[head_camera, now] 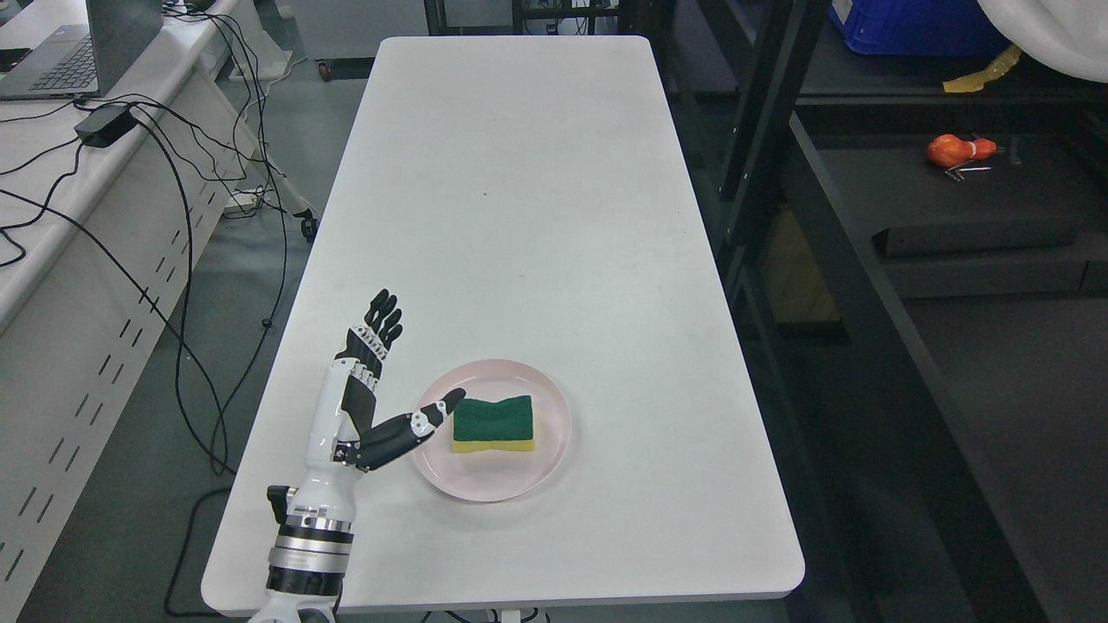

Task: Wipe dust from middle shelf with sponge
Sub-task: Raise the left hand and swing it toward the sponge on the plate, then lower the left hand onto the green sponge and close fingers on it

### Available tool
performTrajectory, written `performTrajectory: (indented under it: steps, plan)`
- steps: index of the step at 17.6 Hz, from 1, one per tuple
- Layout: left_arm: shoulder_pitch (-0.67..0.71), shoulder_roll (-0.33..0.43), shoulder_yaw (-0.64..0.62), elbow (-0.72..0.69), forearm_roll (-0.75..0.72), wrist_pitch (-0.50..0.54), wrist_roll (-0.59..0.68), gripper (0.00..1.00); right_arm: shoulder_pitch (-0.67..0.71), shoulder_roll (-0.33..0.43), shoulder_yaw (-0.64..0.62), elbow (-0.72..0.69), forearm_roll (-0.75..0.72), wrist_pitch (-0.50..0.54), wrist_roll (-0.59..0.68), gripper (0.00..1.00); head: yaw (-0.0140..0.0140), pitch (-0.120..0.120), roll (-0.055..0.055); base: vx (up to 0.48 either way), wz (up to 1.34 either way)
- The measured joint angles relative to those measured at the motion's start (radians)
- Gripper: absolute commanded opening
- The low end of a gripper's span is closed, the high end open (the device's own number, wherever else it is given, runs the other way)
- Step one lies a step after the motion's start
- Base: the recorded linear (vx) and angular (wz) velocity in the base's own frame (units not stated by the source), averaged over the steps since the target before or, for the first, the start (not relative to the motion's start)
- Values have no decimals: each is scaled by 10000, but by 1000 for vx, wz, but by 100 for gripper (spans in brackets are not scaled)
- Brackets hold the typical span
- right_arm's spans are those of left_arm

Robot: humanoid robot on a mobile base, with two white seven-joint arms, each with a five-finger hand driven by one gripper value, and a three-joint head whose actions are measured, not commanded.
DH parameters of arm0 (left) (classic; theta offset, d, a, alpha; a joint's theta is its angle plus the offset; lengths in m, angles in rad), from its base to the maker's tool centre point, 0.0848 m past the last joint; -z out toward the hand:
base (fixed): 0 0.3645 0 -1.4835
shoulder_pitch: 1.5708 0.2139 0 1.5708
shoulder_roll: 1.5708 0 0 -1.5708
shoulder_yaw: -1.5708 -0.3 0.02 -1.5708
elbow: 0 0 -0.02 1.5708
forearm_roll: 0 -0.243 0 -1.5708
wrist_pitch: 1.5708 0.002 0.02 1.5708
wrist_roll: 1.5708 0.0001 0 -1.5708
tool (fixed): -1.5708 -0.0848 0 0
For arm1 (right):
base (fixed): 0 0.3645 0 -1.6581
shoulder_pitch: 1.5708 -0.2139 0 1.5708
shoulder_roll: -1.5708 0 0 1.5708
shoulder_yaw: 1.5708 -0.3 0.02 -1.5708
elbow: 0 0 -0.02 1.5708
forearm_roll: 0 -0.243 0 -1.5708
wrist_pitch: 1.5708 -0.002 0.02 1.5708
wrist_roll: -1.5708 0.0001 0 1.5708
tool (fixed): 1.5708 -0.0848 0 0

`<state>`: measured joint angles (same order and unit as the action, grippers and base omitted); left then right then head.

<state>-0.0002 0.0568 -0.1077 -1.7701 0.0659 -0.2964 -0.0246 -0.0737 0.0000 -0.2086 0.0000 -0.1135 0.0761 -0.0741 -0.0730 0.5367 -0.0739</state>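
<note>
My left hand (pixel 363 407) hovers over the white table (pixel 537 216), fingers (pixel 383 318) straight and close together, holding nothing. My thumb (pixel 415 426) juts right over the pink plate (pixel 511 480), its tip just beside the green-and-yellow sponge (pixel 493 424) lying there.

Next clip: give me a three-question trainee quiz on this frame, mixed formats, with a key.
1. True or false: the left hand already grips the sponge.
2. The sponge lies on: A) bare table B) pink plate C) dark shelf.
3. Fill in: the sponge's upward face is ____.

Key: 1 false, the fingers are straight and only the thumb reaches over the plate's rim towards the sponge. 2 B. 3 green.
</note>
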Motion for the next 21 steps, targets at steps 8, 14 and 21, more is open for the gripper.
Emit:
performTrajectory:
  steps: [8, 14, 21]
  plan:
    - [-492, 2271, 559, 286, -2806, -2168, -2641, 98, 0, 0, 0, 0, 0, 0, 0, 100, 0, 0, 0, 17, 52]
    - [-1887, 3665, 884, 646, -5275, -2428, -3940, 98, 0, 0, 1, 0, 0, 0, 0, 100, 0, 0, 0, 0, 0]
    - [-4056, 4606, -47, 1261, -7395, -2868, -4148, 97, 1, 0, 1, 0, 0, 0, 0, 100, 0, 0, 0, 0, 0]
